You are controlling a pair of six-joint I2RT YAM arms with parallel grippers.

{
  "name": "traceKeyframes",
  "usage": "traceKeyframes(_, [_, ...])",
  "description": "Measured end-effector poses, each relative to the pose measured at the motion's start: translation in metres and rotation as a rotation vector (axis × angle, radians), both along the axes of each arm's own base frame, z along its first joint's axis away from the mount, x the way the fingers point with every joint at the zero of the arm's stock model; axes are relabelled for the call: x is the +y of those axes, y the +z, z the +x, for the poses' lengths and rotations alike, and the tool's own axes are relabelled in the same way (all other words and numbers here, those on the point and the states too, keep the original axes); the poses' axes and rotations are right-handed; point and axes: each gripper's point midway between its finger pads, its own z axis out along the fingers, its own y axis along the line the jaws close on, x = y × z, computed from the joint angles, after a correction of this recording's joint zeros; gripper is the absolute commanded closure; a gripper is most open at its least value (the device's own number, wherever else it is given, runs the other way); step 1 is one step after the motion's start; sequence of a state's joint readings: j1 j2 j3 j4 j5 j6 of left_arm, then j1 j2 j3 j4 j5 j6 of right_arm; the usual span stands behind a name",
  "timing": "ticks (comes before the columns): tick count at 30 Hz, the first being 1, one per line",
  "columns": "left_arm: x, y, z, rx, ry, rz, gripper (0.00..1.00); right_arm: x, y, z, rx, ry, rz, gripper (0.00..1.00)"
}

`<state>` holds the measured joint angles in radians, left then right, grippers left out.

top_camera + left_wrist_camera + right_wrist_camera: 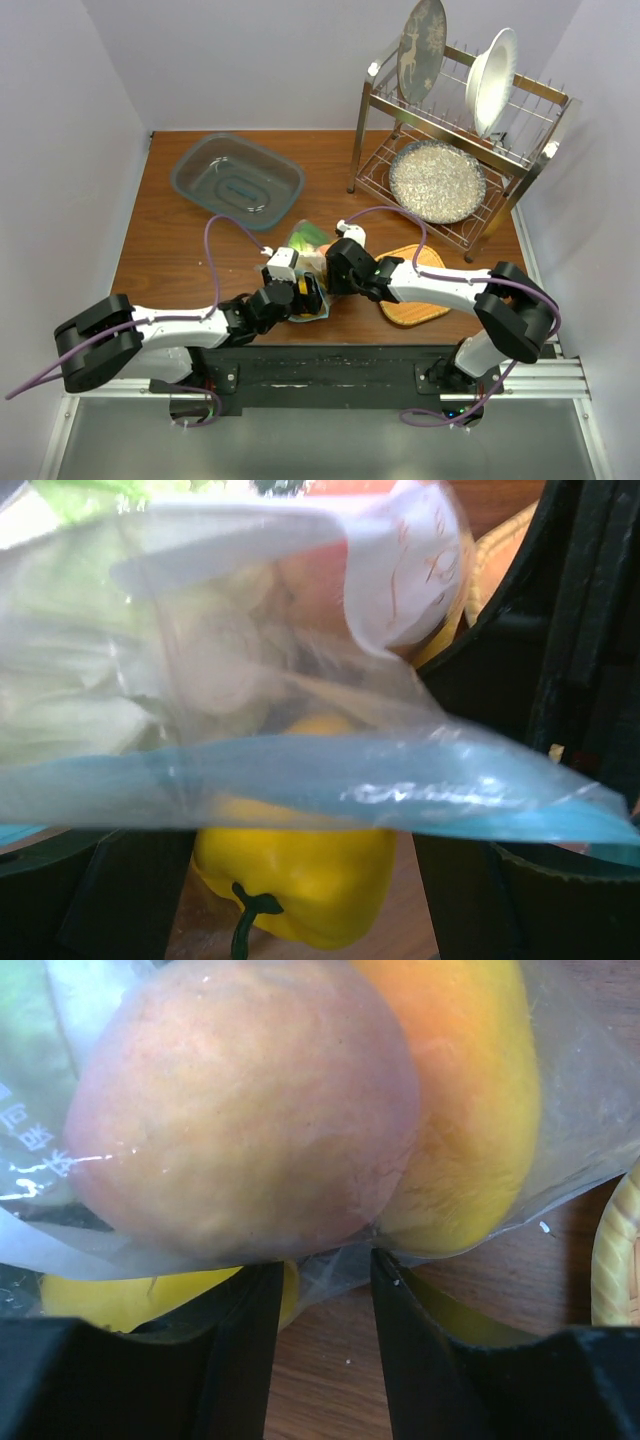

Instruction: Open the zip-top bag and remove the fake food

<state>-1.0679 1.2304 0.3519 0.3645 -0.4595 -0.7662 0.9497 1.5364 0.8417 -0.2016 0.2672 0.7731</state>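
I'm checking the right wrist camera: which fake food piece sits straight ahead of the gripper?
The pink-orange peach, inside the zip-top bag; the orange piece lies to its right, the yellow pepper lower left.

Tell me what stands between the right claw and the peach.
Only the zip-top bag: its clear film covers the peach, and the right claw sits outside it at the bag's edge. Nothing else visible intervenes.

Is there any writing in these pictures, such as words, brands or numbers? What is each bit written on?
White label on the zip-top bag: reddish handwritten marks, too blurred to read.
White printed characters on the bag's plastic, right wrist view: sideways, cut off at the edge, not legible.
Top view: no text that can be read.
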Motion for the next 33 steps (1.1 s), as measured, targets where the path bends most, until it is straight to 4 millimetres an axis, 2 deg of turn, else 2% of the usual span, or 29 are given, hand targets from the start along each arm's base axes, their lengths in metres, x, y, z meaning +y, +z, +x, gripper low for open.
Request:
traceKeyframes(5, [0.004, -0.01, -0.01, 0.021, -0.007, 0.059, 0.17, -0.001, -0.001, -0.001, 0.0, 0.012, -0.011, 0.47])
traceKeyframes(9, [0.005, -0.01, -0.017, 0.032, -0.017, 0.067, 0.1, -0.002, -0.003, -0.002, 0.006, 0.013, -0.016, 0.47])
traceKeyframes(12, [0.005, -0.01, -0.023, 0.044, -0.038, 0.07, 0.1, -0.002, -0.004, -0.001, 0.01, 0.013, -0.018, 0.46])
traceKeyframes(16, [0.006, -0.015, -0.028, 0.061, -0.053, 0.087, 0.11, -0.002, -0.007, -0.001, 0.017, 0.016, -0.025, 0.4])
traceKeyframes(19, [0.008, -0.023, -0.032, 0.08, -0.062, 0.115, 0.16, -0.001, -0.007, -0.002, 0.024, 0.023, -0.02, 0.38])
traceKeyframes(20, [0.009, -0.025, -0.033, 0.086, -0.063, 0.124, 0.24, 0.0, -0.007, -0.002, 0.025, 0.023, -0.019, 0.38])
traceKeyframes(21, [0.01, -0.027, -0.034, 0.092, -0.062, 0.129, 0.27, 0.0, -0.007, -0.003, 0.027, 0.025, -0.019, 0.38])
traceKeyframes(24, [0.009, -0.028, -0.034, 0.1, -0.055, 0.122, 0.44, -0.001, -0.01, -0.003, 0.031, 0.026, -0.025, 0.46])
traceKeyframes(26, [0.009, -0.027, -0.034, 0.106, -0.052, 0.125, 0.55, -0.001, -0.011, -0.003, 0.032, 0.027, -0.03, 0.57])
traceKeyframes(30, [0.009, -0.019, -0.035, 0.112, -0.046, 0.13, 0.65, -0.002, -0.011, -0.001, 0.03, 0.024, -0.031, 0.69])
traceKeyframes(33, [0.01, -0.002, -0.034, 0.101, -0.031, 0.094, 0.69, -0.003, -0.011, 0.001, 0.028, 0.017, -0.033, 0.76])
